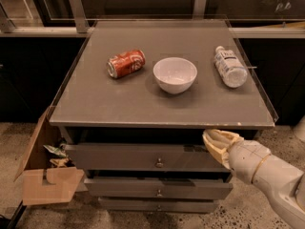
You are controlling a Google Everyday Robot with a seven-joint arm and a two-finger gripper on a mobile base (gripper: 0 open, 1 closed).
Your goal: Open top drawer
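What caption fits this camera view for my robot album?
Robot's end effector at the right end of the top drawer, below a soda can, white bowl and plastic bottle.
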